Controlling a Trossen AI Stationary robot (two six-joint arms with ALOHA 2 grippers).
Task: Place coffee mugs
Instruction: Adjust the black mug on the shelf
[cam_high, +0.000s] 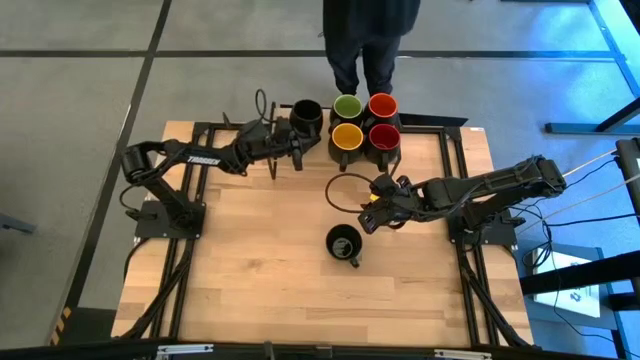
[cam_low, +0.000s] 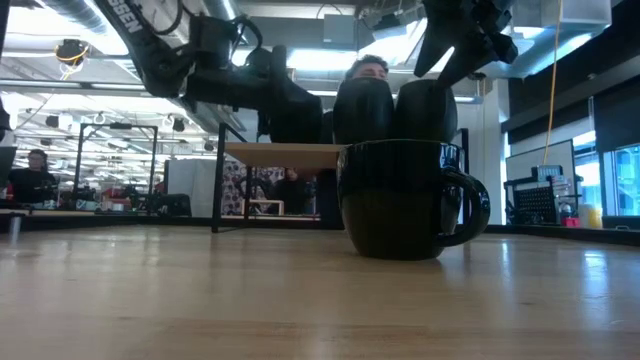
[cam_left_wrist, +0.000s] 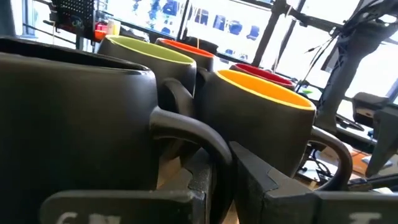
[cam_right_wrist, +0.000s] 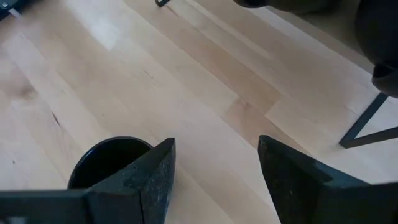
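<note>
Left arm: extended toward the far edge of the worktop (cam_high: 250, 270), forearm low and level. The left tool (cam_high: 296, 140) is clenched on the handle of a black-lined mug (cam_high: 307, 117), as the left wrist view confirms, with the mug standing just beside the grouped four. Judged step: setting this fifth mug into the cluster. Next move calls for a clean release and a straight withdrawal without dragging the handle.

Centre: green-lined mug (cam_high: 347, 106), yellow-lined mug (cam_high: 347, 137), and two red-lined mugs (cam_high: 382, 106) stand packed together at the far edge.

Right arm: reaching inward, elbow bent. The right tool (cam_high: 372, 215) hangs released, holding nothing, above and just beside the last black mug (cam_high: 343, 243), which sits alone mid-worktop. It appears next for collection, by rim or handle.
</note>
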